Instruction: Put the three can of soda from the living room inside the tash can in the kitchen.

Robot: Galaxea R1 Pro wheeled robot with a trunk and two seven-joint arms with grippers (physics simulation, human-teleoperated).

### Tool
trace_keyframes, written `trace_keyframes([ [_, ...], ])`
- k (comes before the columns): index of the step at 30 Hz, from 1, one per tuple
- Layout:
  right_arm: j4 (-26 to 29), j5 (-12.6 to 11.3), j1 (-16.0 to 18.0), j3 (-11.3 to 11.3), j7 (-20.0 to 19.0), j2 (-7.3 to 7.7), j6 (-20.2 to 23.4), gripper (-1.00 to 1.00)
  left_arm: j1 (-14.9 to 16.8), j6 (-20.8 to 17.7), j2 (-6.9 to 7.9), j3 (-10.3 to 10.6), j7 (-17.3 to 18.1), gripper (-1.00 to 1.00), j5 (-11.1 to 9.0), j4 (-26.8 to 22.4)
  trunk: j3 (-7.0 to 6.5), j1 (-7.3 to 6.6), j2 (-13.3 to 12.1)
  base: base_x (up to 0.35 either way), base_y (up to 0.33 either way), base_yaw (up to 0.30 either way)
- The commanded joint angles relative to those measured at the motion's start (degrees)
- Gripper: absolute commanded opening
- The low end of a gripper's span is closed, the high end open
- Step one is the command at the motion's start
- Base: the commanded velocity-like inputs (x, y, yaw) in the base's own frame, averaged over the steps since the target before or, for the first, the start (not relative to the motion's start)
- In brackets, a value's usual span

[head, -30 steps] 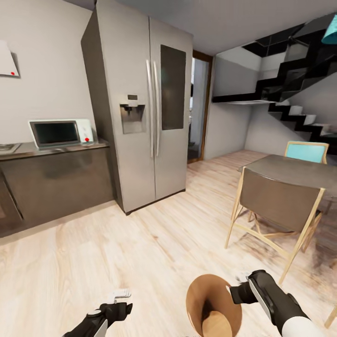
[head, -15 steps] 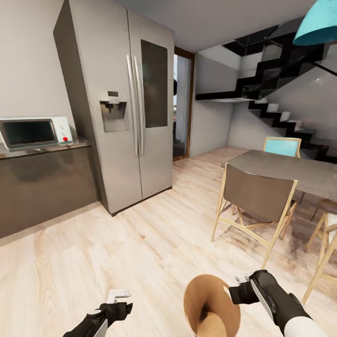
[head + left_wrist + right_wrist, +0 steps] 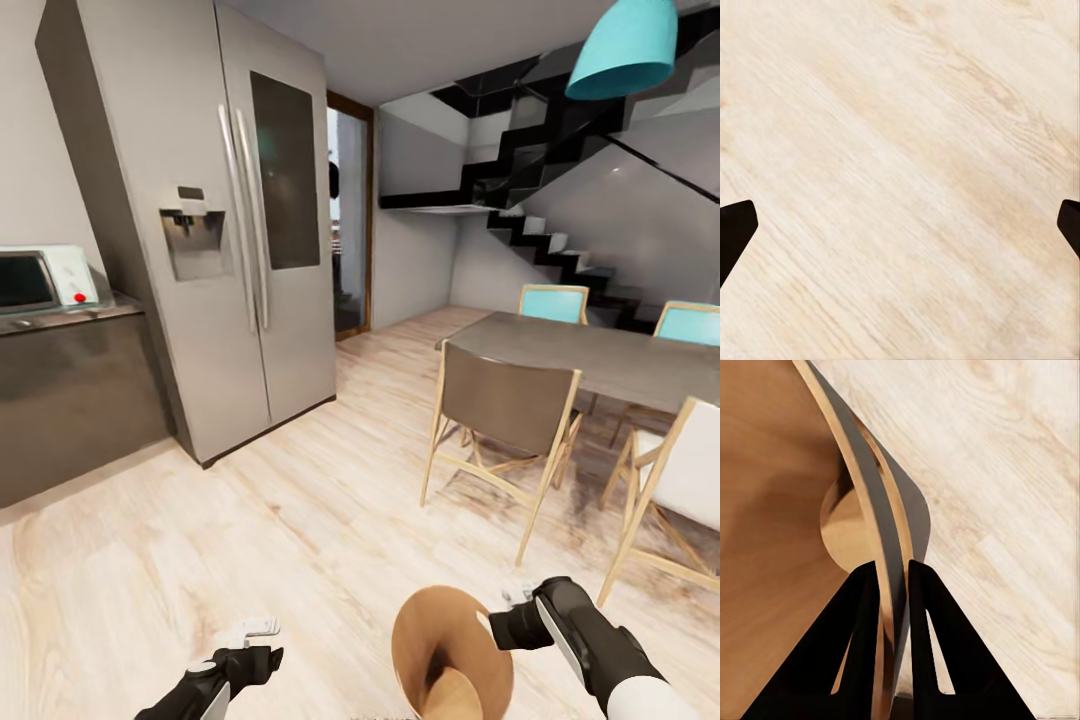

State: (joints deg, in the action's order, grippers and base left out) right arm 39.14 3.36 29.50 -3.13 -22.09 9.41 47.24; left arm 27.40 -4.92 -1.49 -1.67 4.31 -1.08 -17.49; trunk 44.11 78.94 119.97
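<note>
Tash can (image 3: 452,655), round tapered bin, tan wood-coloured inside and on the rim, grey outside: held low in the head view above the pale wood plank floor (image 3: 300,520), its wall pinched between the two black fingers (image 3: 862,652) of the right gripper (image 3: 512,618), one finger inside the rim, one outside. Left gripper (image 3: 255,632): fingers spread wide apart, holding nothing, over bare floor. Surroundings, kitchen: tall silver double-door fridge (image 3: 200,220) beside a dark counter (image 3: 70,400) bearing a white microwave (image 3: 40,278); grey dining table (image 3: 600,360) with a brown-backed wooden chair (image 3: 505,420) and teal chairs (image 3: 553,303); teal pendant lamp (image 3: 622,48); black staircase (image 3: 560,240) behind
</note>
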Motion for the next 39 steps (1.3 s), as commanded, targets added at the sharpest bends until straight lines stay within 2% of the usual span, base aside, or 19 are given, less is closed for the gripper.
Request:
trace_keyframes([
  [1, 0.02, -1.22, 0.03, 0.06, -0.35, -0.01, 0.22, -1.0, -0.01, 0.0, 0.0, 0.0, 0.0, 1.0, 0.01, 0.0, 0.05, 0.0, 0.0, 0.0, 0.0, -0.235],
  [20, -0.03, -1.06, 0.06, 0.05, -2.3, 0.25, 0.31, -1.0, 0.01, 0.93, 0.01, 0.0, 0.0, 1.0, 0.02, 0.0, 0.29, 0.0, 0.0, 0.0, 0.0, -0.275],
  [23, -0.03, -1.09, 0.09, 0.17, -2.39, 1.06, 0.31, -1.0, 0.0, 1.0, 0.0, 0.0, 0.0, 1.0, 0.02, 0.0, 0.29, 0.0, 0.0, 0.0, 0.0, -0.284],
  [25, 0.02, -1.13, 0.15, 0.27, -2.61, 2.32, 0.31, -1.0, 0.0, 1.03, 0.0, 0.0, 0.0, 1.0, 0.02, 0.0, 0.29, 0.0, 0.0, 0.0, 0.0, -0.284],
  [26, 0.02, -1.13, 0.15, 0.27, -2.61, 2.32, 0.31, -1.0, 0.0, 1.03, 0.0, 0.0, 0.0, 1.0, 0.02, 0.0, 0.29, 0.0, 0.0, 0.0, 0.0, -0.284],
  [29, 0.05, -1.49, 0.4, 0.37, -2.8, 4.64, 0.31, -1.0, 0.0, 1.05, 0.0, 0.0, 0.0, 1.0, 0.03, 0.0, 0.29, 0.0, 0.0, 0.0, 0.0, -0.284],
  [31, 0.06, -1.52, 0.54, 0.44, -2.84, 5.65, 0.31, -1.0, -0.04, 1.05, 0.0, 0.0, 0.0, 1.0, 0.03, 0.0, 0.29, 0.0, 0.0, 0.0, 0.0, -0.284],
  [37, 0.06, -1.22, 0.69, 0.49, -2.8, 6.38, 0.37, -1.0, 0.0, 1.06, 0.0, 0.0, 0.0, 1.0, 0.03, 0.0, 0.29, 0.0, 0.0, 0.0, 0.0, -0.284],
  [39, 0.06, -1.19, 0.71, 0.53, -2.79, 7.03, 0.39, -1.0, -0.01, 1.06, 0.0, 0.0, 0.0, 1.0, 0.03, 0.0, 0.29, 0.0, 0.0, 0.0, 0.0, -0.284],
])
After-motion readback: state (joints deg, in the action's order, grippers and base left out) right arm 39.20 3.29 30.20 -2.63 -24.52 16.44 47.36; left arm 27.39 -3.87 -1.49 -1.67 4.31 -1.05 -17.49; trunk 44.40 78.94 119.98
